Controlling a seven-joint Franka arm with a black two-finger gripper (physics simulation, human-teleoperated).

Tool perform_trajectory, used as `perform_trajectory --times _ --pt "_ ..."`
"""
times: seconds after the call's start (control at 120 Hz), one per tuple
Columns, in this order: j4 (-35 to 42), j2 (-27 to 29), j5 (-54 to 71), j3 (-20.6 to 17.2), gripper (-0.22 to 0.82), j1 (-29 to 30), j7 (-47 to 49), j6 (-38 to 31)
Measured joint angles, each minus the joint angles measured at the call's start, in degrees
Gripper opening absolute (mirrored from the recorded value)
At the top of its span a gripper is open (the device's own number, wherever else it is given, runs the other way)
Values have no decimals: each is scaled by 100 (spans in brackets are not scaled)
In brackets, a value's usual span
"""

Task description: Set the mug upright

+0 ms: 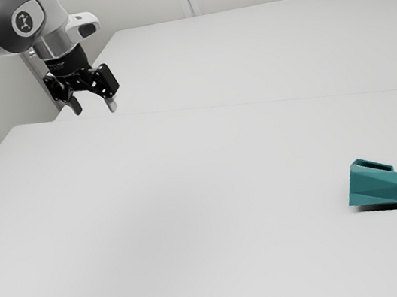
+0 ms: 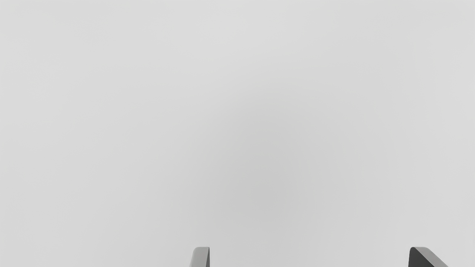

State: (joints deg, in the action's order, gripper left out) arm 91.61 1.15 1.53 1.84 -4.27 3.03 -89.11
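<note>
The teal mug [image 1: 375, 186] is seen tipped over on the white table [image 1: 191, 195], toward the exterior view's right. The black two-finger gripper [image 1: 93, 107] is held raised toward the exterior view's upper left, well apart from the mug. Its fingers [image 2: 201, 257] are spread wide, and in the wrist view the pale table surface is seen beyond and between them.
</note>
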Motion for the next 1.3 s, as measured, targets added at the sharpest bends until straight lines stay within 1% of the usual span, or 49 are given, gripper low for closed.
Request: perform_trajectory --times 0.158,0.3,0.425,0.6,0.792,0.942,1.125,1.3 --pt "-5 -4 -19 -29 58 -8 13 -6" --pt "11 -13 -364 -41 58 -14 -12 -123" --pt "287 -14 -839 -84 58 15 -119 -503" --pt "849 -38 -1719 -109 58 4 -420 -1303" --pt "1481 -71 -2868 -182 58 4 -973 -2126" --pt "1976 -87 -3777 -327 58 65 -1535 -2706" --pt "2412 -139 -4908 -461 58 81 -2298 -3195" --pt "2742 -287 -5960 -482 58 -55 -3087 -3593"
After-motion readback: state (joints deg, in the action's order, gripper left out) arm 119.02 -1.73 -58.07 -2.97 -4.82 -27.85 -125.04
